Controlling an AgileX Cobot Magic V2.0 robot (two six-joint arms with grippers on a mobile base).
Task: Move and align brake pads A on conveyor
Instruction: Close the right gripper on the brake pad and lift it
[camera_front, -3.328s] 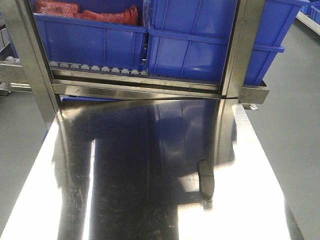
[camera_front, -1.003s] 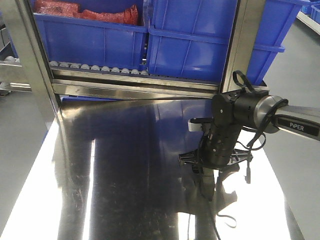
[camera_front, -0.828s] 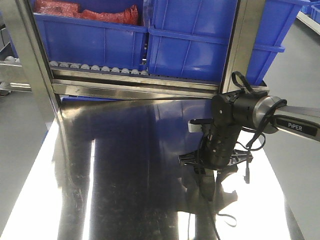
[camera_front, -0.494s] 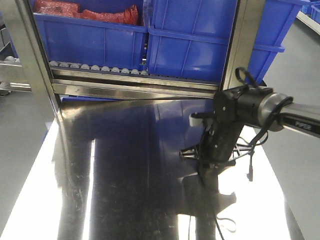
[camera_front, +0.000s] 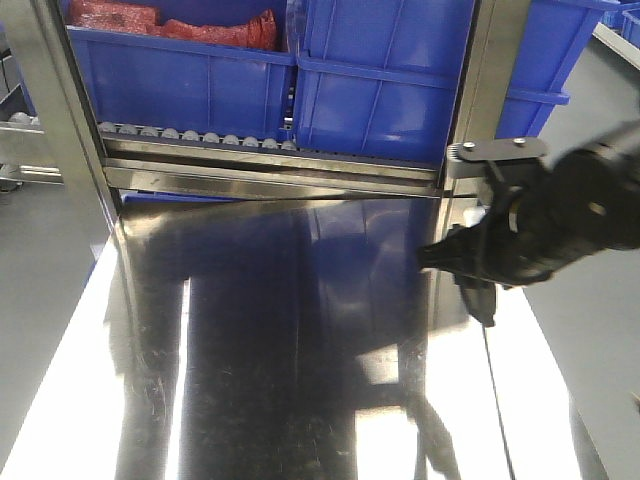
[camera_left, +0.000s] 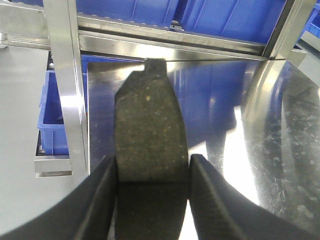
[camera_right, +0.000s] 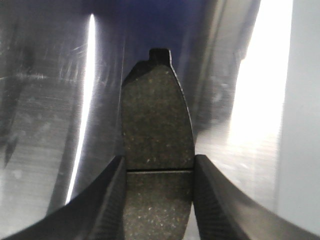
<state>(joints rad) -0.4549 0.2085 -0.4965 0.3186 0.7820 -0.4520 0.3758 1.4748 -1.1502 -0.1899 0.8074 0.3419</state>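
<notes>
Between the two black fingers (camera_left: 102, 195) of the left hand (camera_left: 152, 161) is the first brake pad (camera_left: 150, 120). The hand is clamped on its long sides. The pad's small tab end points away, toward the steel rack (camera_left: 65, 75). The shiny steel desk (camera_left: 280, 150) lies below it.

The second brake pad (camera_right: 157, 120) is squeezed the same way in the right hand (camera_right: 159, 161). Its thin cross groove (camera_right: 159, 171) sits between the fingertips. The desk shows under this pad too, with bright streaks of light.

From the front, the right arm (camera_front: 560, 215) is a dark blur over the desk's right side. Behind the desk are a row of little rollers (camera_front: 190, 137) and big blue bins (camera_front: 380, 90).
</notes>
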